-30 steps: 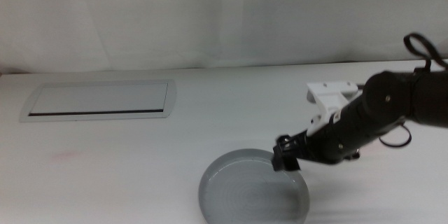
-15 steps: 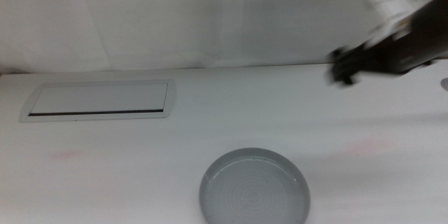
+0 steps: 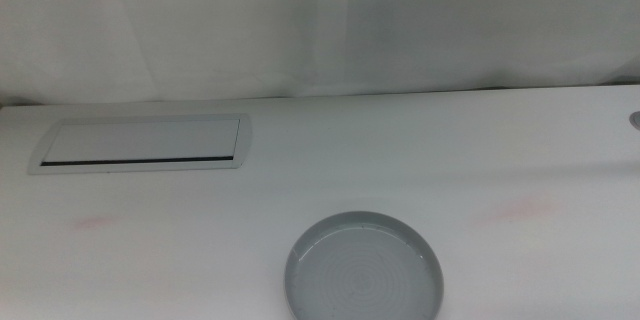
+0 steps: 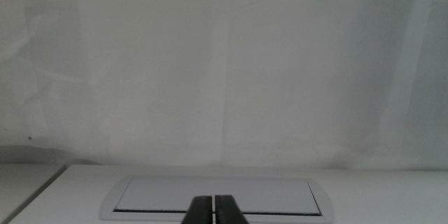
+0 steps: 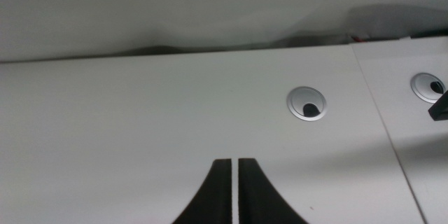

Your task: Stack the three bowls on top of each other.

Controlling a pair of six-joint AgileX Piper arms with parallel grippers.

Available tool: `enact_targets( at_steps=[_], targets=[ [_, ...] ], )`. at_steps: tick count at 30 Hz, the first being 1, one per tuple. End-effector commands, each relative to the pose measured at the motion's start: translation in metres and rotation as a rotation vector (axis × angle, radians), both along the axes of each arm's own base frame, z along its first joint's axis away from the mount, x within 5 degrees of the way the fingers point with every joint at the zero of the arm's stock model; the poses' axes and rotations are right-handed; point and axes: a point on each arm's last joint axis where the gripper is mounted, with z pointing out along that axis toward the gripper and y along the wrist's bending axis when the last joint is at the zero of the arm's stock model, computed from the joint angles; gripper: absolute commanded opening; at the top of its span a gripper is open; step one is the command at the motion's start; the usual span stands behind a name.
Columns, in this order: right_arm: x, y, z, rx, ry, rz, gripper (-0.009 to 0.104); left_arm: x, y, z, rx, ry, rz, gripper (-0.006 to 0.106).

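A shallow round grey bowl with faint concentric rings (image 3: 364, 268) sits alone on the white table (image 3: 400, 150), near its front edge, its lower rim cut off by the middle view. It lies well apart from the flat white rectangular panel (image 3: 143, 143), to the front and right of it, with bare tabletop between them. The left gripper (image 4: 213, 210) faces that panel with its 2 dark jaws pressed together. The right gripper (image 5: 234, 190) is nearly closed, a thin slit between its jaws, holding nothing, above tabletop near 2 round silver grommets (image 5: 306, 103).

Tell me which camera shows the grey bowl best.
The middle view: the grey bowl sits nearly whole on the table, rings visible, its near edge cropped. Neither wrist view shows it.
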Motion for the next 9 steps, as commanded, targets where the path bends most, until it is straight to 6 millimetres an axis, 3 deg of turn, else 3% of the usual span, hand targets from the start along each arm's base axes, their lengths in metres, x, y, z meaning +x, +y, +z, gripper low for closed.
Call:
enact_targets(
  at_steps=[1,9],
  targets=[
    [-0.023,-0.001,-0.001,0.018,-0.073,0.014,-0.003,0.0,-0.001,-0.011,-0.017,-0.001,-0.007,-0.003],
    [-0.125,-0.001,-0.02,0.046,-0.407,0.066,-0.003,0.0,-0.001,-0.011,-0.017,-0.001,-0.007,-0.003]
  ],
)
